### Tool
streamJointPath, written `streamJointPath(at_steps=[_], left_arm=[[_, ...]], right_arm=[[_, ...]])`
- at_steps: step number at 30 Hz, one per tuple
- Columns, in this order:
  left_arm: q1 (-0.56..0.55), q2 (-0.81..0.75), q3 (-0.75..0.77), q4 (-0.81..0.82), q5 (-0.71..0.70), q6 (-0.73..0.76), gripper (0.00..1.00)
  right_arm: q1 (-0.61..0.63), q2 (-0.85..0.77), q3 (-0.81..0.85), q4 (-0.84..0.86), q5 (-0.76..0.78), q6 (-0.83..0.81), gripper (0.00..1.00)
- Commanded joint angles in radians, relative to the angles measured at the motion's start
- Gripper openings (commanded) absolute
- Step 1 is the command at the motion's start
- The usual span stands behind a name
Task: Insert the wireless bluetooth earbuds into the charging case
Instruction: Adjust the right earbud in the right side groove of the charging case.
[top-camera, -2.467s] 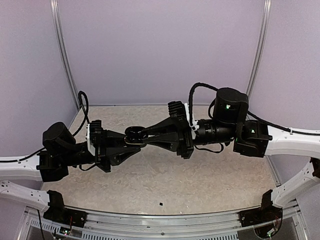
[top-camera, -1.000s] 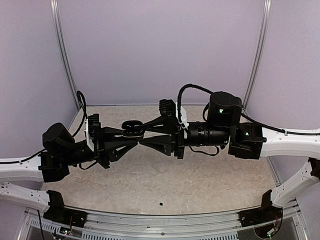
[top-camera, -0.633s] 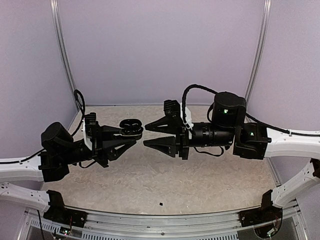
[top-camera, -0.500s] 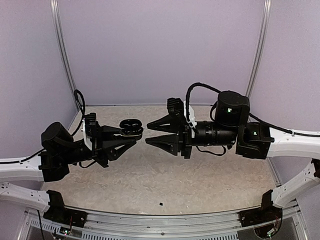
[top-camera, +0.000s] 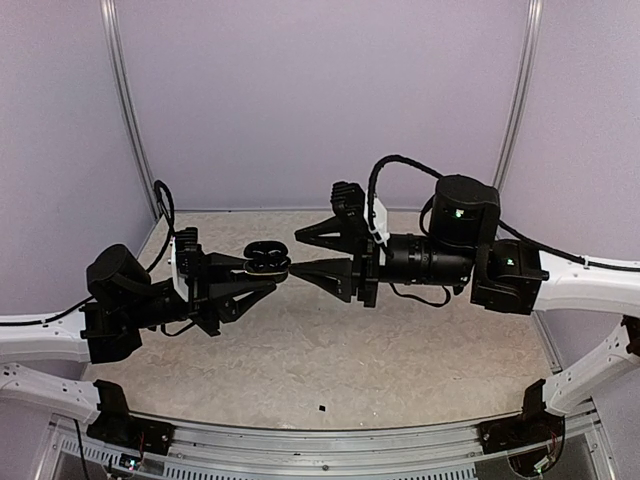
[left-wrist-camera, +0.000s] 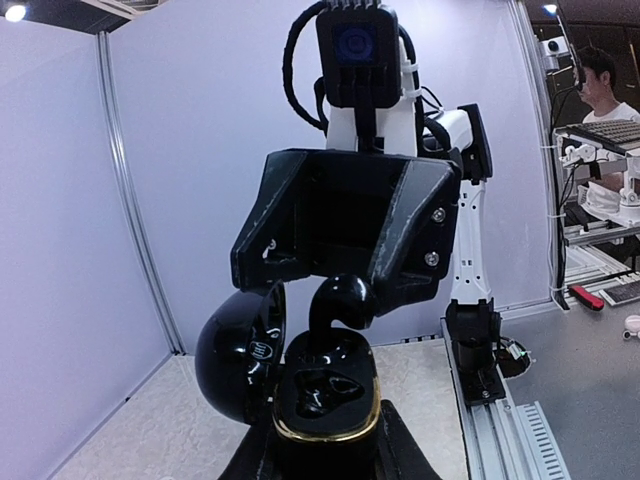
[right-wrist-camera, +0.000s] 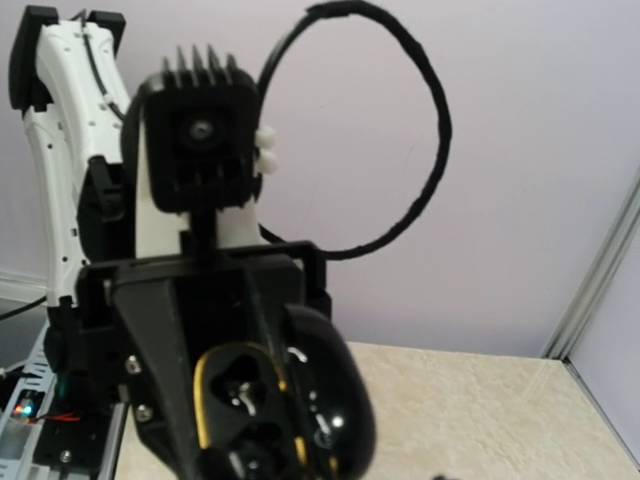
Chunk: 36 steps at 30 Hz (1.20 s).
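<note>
The glossy black charging case (top-camera: 265, 259) with a gold rim (left-wrist-camera: 322, 432) is held in the air over the table, and my left gripper (top-camera: 258, 277) is shut on its base. Its lid (left-wrist-camera: 238, 365) hangs open to the back. One black earbud (left-wrist-camera: 340, 300) stands upright with its stem in the case's far socket. The near socket (left-wrist-camera: 325, 388) looks empty. My right gripper (top-camera: 294, 252) is open, with its fingertips right at the case and the earbud just under them. I cannot tell whether they touch. In the right wrist view the case (right-wrist-camera: 245, 410) faces me and my own fingers barely show.
The speckled beige tabletop (top-camera: 330, 350) lies below both arms. A tiny dark speck (top-camera: 322, 408) sits near the front rail (top-camera: 320, 440). Purple walls and metal posts (top-camera: 125, 110) close in the back and sides. A person (left-wrist-camera: 600, 85) sits at a bench beyond the right side.
The right gripper pulled back to the right, away from the case, and has come back to it with its jaws spread wider. The left gripper kept hold of the case.
</note>
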Motion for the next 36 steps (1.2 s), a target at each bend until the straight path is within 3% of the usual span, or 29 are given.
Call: streamJointPath(at_steps=[1, 29, 36], left_arm=[[0.007, 0.003, 0.015, 0.025, 0.016, -0.003, 0.04], [0.003, 0.008, 0.018, 0.008, 0.020, 0.010, 0.03], [0.004, 0.016, 0.024, 0.000, 0.008, -0.008, 0.03]], right_arm=[[-0.004, 0.009, 0.029, 0.006, 0.026, 0.014, 0.48], [-0.004, 0.073, 0.059, -0.011, 0.103, 0.056, 0.48], [-0.005, 0.078, 0.051, -0.014, -0.005, 0.028, 0.58]])
